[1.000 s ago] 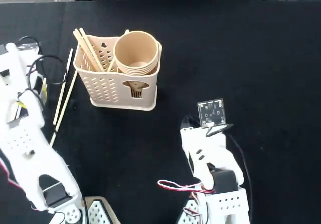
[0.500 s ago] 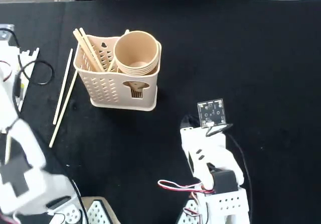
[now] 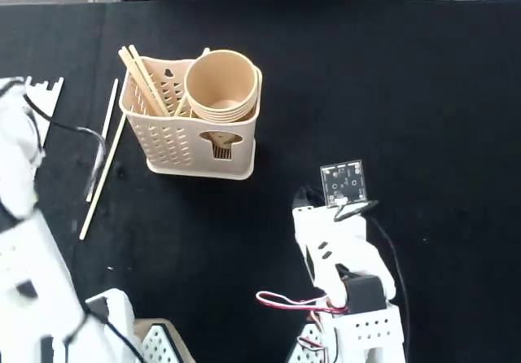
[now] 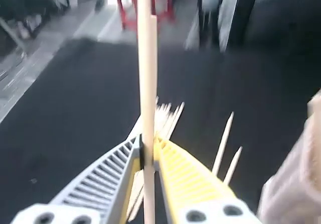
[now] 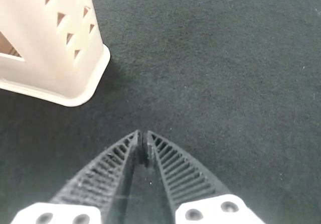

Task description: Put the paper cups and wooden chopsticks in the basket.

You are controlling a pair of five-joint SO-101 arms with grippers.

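The beige slotted basket (image 3: 195,131) stands at the table's back left. In it are stacked paper cups (image 3: 221,85) and several wooden chopsticks (image 3: 143,80) leaning in its left corner. Two chopsticks (image 3: 102,164) lie on the black table left of the basket. My left gripper (image 4: 147,146) is shut on two wooden chopsticks (image 4: 146,68), which stick up between the fingers. Its arm (image 3: 20,168) is at the table's left edge. My right gripper (image 5: 142,138) is shut with nothing in it, low over the table, just in front of the basket (image 5: 50,43).
Loose chopsticks (image 4: 226,143) lie on the black cloth beyond my left gripper. The right arm (image 3: 338,249) sits at the front centre with a small board above it. Open black table (image 3: 407,94) spreads to the right of the basket.
The left arm has swung up at the table's left edge. The right arm, basket and cups have not moved.
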